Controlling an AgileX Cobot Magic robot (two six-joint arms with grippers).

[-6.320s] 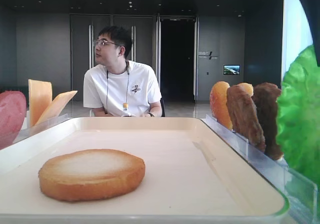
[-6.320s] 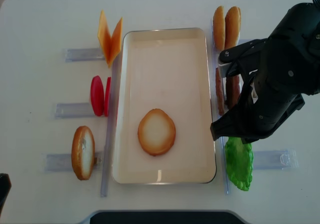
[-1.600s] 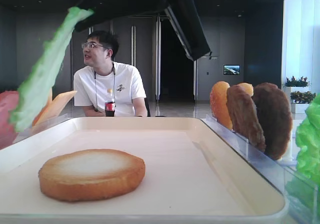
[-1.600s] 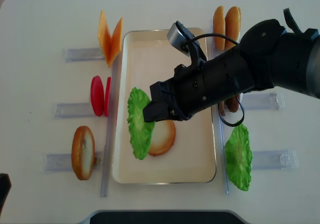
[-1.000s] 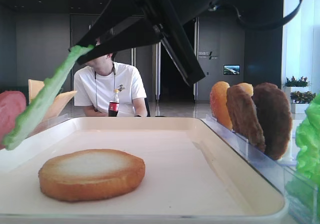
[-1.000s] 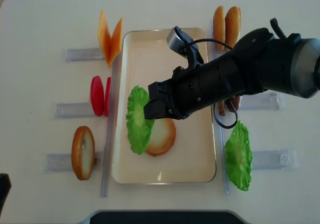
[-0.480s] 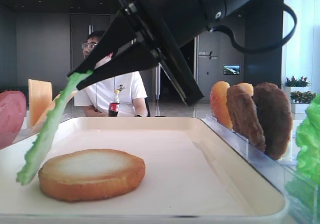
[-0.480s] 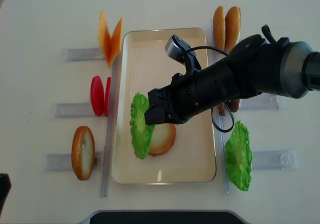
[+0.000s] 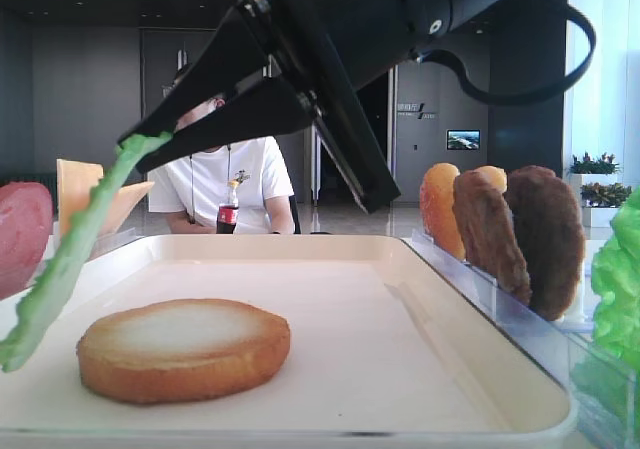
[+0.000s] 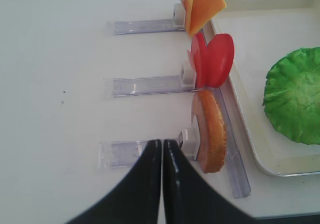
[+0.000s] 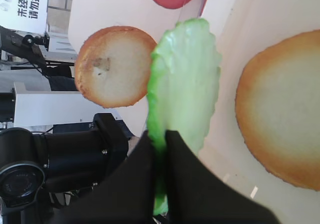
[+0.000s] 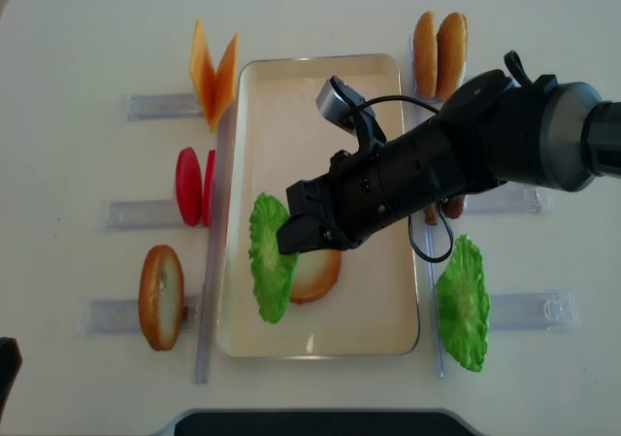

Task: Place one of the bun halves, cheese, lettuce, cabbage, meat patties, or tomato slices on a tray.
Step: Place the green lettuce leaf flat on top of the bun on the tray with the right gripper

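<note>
My right gripper (image 12: 291,238) is shut on the edge of a bright green lettuce (image 12: 270,259) leaf. The leaf hangs tilted over the left side of the cream tray (image 12: 310,116), and its lower edge sits left of the bun half (image 12: 318,273) lying there. The wrist view shows the lettuce (image 11: 185,84) pinched between the black fingers (image 11: 145,149), with the tray's bun half (image 11: 285,114) to the right. From the low view the lettuce (image 9: 60,259) slants down beside the bun half (image 9: 185,347). My left gripper (image 10: 162,143) is shut and empty above the table, near a racked bun half (image 10: 212,129).
The left racks hold cheese (image 12: 213,67), tomato slices (image 12: 194,185) and a bun half (image 12: 161,296). The right racks hold two bun halves (image 12: 439,43), meat patties (image 9: 520,234) and a second lettuce (image 12: 463,305). A man (image 9: 225,184) sits behind the table with a cola bottle (image 9: 229,209).
My right gripper has carried the lettuce a little lower and nearer the tray's front-left side, and the leaf's lower edge has swung left of the bun. The left gripper has not moved.
</note>
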